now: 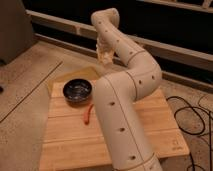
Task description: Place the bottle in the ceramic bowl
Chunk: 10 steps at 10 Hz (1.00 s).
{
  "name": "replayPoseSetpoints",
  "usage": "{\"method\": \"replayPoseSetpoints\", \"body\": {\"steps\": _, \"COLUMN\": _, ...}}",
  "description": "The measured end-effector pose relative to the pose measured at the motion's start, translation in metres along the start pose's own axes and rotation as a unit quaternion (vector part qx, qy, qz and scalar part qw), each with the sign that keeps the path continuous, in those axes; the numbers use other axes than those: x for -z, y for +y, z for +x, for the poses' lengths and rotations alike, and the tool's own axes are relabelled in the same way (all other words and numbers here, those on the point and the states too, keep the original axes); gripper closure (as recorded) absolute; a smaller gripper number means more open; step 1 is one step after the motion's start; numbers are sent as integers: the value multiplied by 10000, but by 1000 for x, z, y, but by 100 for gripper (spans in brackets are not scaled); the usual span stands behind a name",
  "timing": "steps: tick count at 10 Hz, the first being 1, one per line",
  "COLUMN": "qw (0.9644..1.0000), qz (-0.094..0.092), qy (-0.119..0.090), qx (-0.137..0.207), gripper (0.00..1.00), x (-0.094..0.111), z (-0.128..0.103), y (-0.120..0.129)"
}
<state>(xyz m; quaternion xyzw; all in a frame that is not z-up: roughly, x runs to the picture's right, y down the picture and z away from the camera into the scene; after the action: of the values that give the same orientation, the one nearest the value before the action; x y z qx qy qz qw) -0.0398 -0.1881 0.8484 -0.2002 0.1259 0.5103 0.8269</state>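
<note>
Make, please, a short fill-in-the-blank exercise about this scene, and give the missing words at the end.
1. The bowl is ___ in colour.
2. The bowl stands on a board made of ___.
3. The gripper hangs in the air, ___ than the bowl.
4. The cables lie on the ___ beside the board.

Missing words: black; wood; higher; floor.
</note>
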Motion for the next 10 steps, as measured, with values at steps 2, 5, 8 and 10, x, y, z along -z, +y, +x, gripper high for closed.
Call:
{"method": "replayPoseSetpoints", "body": {"steps": 2, "qw": 9980, "qz": 38, "qy": -187, "qx": 602, "gripper": 100, "x": 14, "z": -2, "y": 72}}
{"method": "replayPoseSetpoints", "body": {"steps": 5, "qw": 9955, "qz": 181, "qy": -133, "qx": 920, "gripper": 100, "x": 0, "z": 51, "y": 144}}
{"method": "replayPoseSetpoints", "body": {"steps": 8, "qw": 9955, "qz": 335, "qy": -57, "qx": 881, "gripper": 100, "x": -19, "z": 94, "y": 164}}
{"method": "replayPoseSetpoints", "body": {"steps": 10, "qw": 9964, "qz": 415, "qy": -1, "qx": 742, "gripper": 100, "x": -31, "z": 111, "y": 163}}
